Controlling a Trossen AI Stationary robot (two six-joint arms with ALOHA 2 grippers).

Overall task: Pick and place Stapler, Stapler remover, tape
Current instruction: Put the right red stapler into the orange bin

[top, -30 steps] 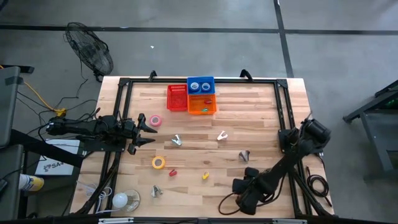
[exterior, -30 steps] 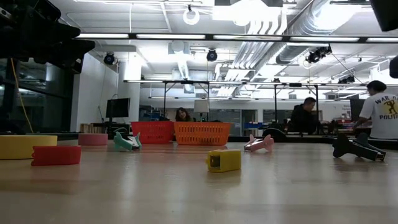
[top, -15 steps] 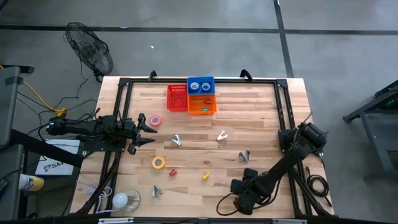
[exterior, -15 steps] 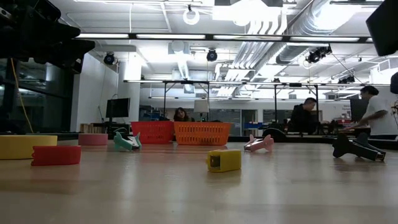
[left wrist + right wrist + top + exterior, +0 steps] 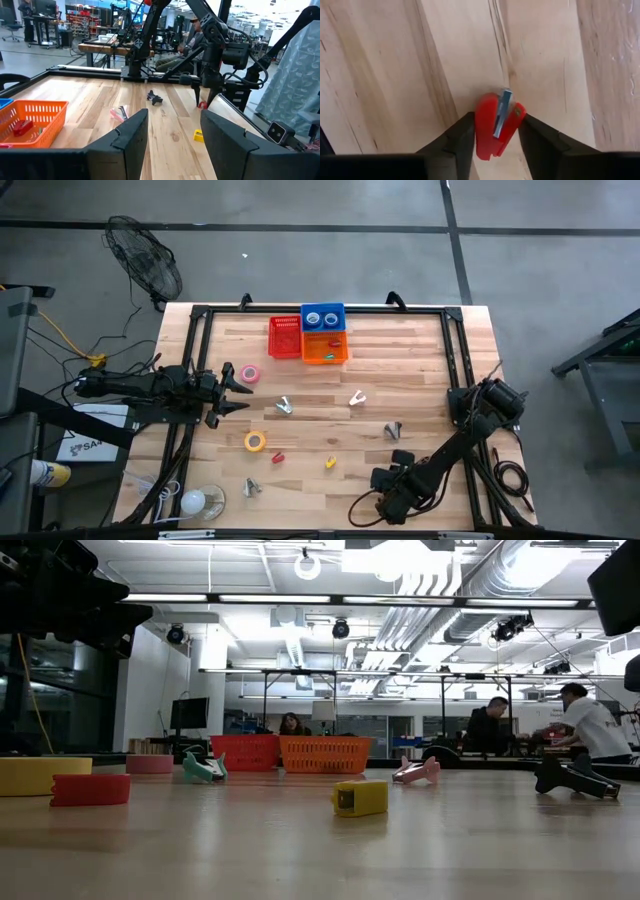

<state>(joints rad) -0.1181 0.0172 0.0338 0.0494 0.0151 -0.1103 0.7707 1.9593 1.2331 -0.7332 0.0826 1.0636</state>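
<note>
Right wrist view shows the small red plastic stapler [image 5: 495,125] lying on the pale wooden table [image 5: 395,75], squeezed between the right gripper [image 5: 495,137] fingers, which press both its sides.

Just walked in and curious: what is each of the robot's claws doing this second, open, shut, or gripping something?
Left gripper: open, holding nothing, at the table's left edge.
Right gripper: closed on a small red plastic stapler, near the front edge.
</note>
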